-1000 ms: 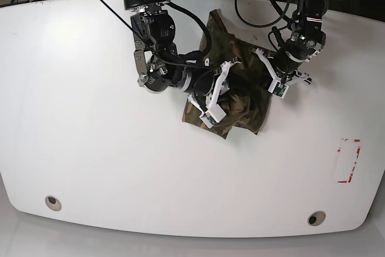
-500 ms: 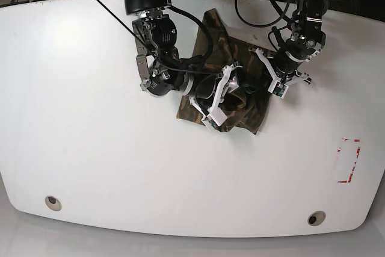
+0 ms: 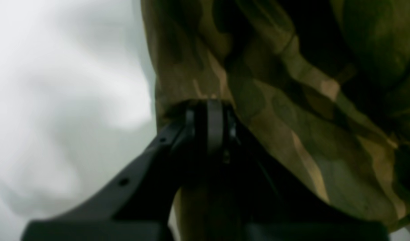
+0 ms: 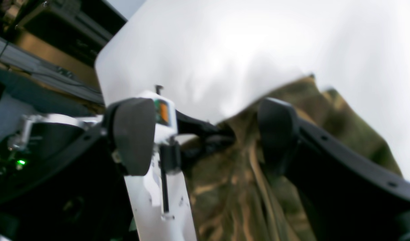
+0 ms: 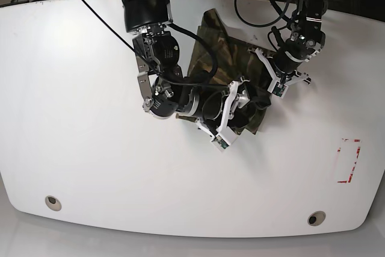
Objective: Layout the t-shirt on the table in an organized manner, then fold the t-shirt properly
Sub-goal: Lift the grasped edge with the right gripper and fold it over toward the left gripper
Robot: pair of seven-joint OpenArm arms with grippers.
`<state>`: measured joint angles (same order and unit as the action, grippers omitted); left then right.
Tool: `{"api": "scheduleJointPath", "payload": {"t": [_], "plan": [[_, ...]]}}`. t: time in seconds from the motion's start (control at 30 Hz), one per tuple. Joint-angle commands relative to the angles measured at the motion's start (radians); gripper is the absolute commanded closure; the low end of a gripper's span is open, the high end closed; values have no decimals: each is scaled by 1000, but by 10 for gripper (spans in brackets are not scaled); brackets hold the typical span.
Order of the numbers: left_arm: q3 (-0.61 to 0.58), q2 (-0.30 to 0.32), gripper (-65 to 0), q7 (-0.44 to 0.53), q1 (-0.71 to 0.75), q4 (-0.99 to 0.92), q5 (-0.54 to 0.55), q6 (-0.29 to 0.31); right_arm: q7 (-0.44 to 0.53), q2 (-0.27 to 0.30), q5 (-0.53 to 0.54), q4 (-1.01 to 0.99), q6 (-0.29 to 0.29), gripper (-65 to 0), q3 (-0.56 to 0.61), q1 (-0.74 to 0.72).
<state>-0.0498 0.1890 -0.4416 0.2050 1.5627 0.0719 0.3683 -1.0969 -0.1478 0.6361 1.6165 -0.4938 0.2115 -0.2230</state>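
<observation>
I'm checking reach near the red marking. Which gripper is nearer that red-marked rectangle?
Left. The left gripper sits up and inward from the red-marked rectangle; the right gripper is farther away, over the t-shirt.

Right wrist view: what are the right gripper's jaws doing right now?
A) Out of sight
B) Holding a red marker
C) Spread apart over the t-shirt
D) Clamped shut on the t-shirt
C: the right gripper shows both dark pads wide apart, with the camouflage t-shirt lying in the gap, not pinched.
</observation>
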Motion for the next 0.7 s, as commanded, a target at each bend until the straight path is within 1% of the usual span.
{"api": "scheduleJointPath", "payload": {"t": [0.0,0.13,0.23,0.33,0.4,0.43,0.5,0.53,0.57,0.67], "plan": [[-5,0,-26,-90,18,25,-21,22,24,-6,23,15,-3,-460,-5,-39],[-3,0,-26,-93,20,80,-22,22,27,41,8,14,-3,-460,-42,-65],[-3,5,-26,-121,20,112,-22,22,28,70,-37,15,-6,-460,-83,-80],[-2,7,-26,-144,18,143,-22,22,30,113,-95,17,-10,-456,-125,-85],[6,7,-26,-144,18,161,-22,22,44,136,-120,18,-10,-435,-133,-89],[21,5,-26,-144,18,175,-22,24,53,164,-134,18,-10,-392,-133,-86],[35,4,-26,-144,18,183,-22,24,62,195,-132,20,-12,-330,-134,-85],[41,4,-26,-144,18,186,-22,24,68,210,-132,20,-12,-281,-134,-82],[47,4,-26,-144,18,189,-21,25,77,224,-131,20,-16,-215,-134,-77],[58,4,-26,-144,18,189,-21,27,113,248,-131,20,-35,-47,-137,-46]]}}
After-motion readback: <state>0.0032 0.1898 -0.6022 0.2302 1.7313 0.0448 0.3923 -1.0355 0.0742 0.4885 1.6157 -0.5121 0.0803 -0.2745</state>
